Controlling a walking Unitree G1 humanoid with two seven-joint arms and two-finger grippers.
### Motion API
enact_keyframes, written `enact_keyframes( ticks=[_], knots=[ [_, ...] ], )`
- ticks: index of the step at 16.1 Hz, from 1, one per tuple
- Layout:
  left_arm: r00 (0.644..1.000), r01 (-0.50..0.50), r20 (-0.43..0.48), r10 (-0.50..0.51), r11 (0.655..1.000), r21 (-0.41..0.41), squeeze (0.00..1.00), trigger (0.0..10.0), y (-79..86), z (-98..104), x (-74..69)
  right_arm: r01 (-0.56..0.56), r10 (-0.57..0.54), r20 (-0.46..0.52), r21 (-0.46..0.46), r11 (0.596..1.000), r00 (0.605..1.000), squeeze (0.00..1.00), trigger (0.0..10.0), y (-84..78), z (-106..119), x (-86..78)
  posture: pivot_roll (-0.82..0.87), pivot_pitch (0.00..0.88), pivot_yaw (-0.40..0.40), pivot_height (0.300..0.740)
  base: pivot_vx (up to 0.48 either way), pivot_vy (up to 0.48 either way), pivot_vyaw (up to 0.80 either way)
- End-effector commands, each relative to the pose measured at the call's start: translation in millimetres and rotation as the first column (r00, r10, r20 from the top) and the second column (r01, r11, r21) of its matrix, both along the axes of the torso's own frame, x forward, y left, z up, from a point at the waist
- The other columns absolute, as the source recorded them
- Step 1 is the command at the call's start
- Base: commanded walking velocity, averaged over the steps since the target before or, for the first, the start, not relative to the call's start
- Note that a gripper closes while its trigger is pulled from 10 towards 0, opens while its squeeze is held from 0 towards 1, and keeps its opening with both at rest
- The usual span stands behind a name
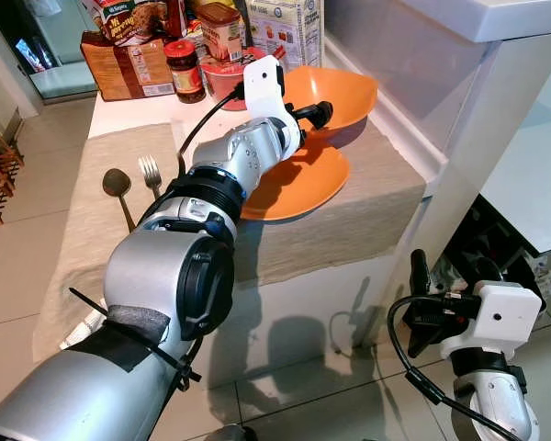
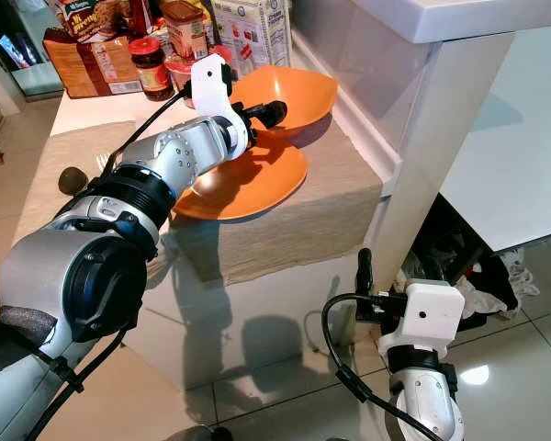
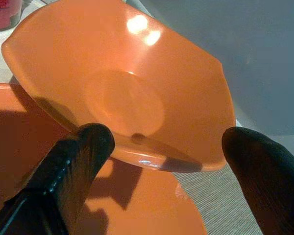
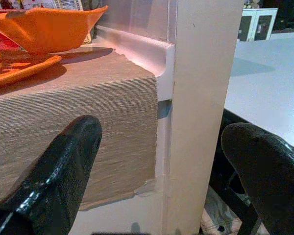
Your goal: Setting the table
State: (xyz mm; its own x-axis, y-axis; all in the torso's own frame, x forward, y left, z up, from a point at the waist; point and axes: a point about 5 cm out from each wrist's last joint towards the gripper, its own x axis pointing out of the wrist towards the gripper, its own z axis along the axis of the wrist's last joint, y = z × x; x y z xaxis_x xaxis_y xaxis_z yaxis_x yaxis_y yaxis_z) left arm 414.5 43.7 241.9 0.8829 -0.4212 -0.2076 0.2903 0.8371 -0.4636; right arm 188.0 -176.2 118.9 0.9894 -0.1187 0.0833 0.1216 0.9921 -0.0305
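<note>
spoon [image 1: 117,186] handle | hidden by left arm; jar labels unreadable

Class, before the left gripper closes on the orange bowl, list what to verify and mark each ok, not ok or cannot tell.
1. Left gripper open: ok.
2. Orange bowl rim lies between the fingers: ok.
3. Bowl sits level: not ok, it tilts, overlapping the orange plate.
4. Bowl empty: ok.
5. Fork and spoon lie apart from the plate: ok.
6. Right gripper low beside the counter, open: ok.
</note>
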Motion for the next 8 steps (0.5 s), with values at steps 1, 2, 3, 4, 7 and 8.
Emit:
enact_keyframes(
  ticks=[1, 2, 3, 4, 7, 8],
  knots=[
    [0.999, -0.013, -0.044, 0.012, 1.000, -0.003, 0.00, 10.0, 4.0, -5.6, -0.3, -0.004, 0.004, -0.009, 0.002, 1.000, 1.000, 0.00, 10.0, 2.2, -0.4, 1.0, -0.12, 0.048, 0.105, 0.740, 0.000, 0.000, 0.00],
    [0.997, -0.009, 0.081, 0.008, 1.000, 0.012, 0.00, 10.0, 0.9, 6.0, 1.3, -0.004, 0.004, -0.014, 0.003, 1.000, 1.000, 0.00, 10.0, 2.3, -1.7, 2.1, -0.12, 0.049, 0.102, 0.740, 0.000, 0.000, 0.00],
    [0.995, -0.018, 0.103, 0.016, 1.000, 0.016, 0.00, 10.0, 1.1, 9.0, 1.9, -0.004, 0.005, -0.015, 0.003, 1.000, 1.000, 0.00, 10.0, 2.5, -1.8, 2.5, -0.12, 0.049, 0.103, 0.740, 0.000, 0.000, 0.00],
    [0.988, -0.021, 0.157, 0.017, 0.999, 0.026, 0.00, 10.0, 0.5, 16.3, 2.6, -0.007, 0.007, -0.013, 0.002, 1.000, 1.000, 0.00, 10.0, 2.8, -1.7, 3.2, -0.12, 0.049, 0.104, 0.740, 0.000, 0.000, 0.00],
    [0.973, -0.070, 0.221, 0.072, 0.997, -0.021, 0.00, 10.0, 7.9, 34.2, 5.9, -0.004, 0.004, -0.011, 0.002, 1.000, 1.000, 0.00, 10.0, 1.8, -1.8, 4.0, -0.12, 0.045, 0.107, 0.740, 0.000, 0.000, 0.00],
    [0.966, -0.089, 0.242, 0.089, 0.996, -0.009, 0.00, 10.0, 11.1, 39.3, 7.0, -0.004, 0.004, -0.011, 0.002, 1.000, 1.000, 0.00, 10.0, 1.8, -2.2, 4.1, -0.11, 0.044, 0.106, 0.740, 0.000, 0.000, 0.00]
  ],
)
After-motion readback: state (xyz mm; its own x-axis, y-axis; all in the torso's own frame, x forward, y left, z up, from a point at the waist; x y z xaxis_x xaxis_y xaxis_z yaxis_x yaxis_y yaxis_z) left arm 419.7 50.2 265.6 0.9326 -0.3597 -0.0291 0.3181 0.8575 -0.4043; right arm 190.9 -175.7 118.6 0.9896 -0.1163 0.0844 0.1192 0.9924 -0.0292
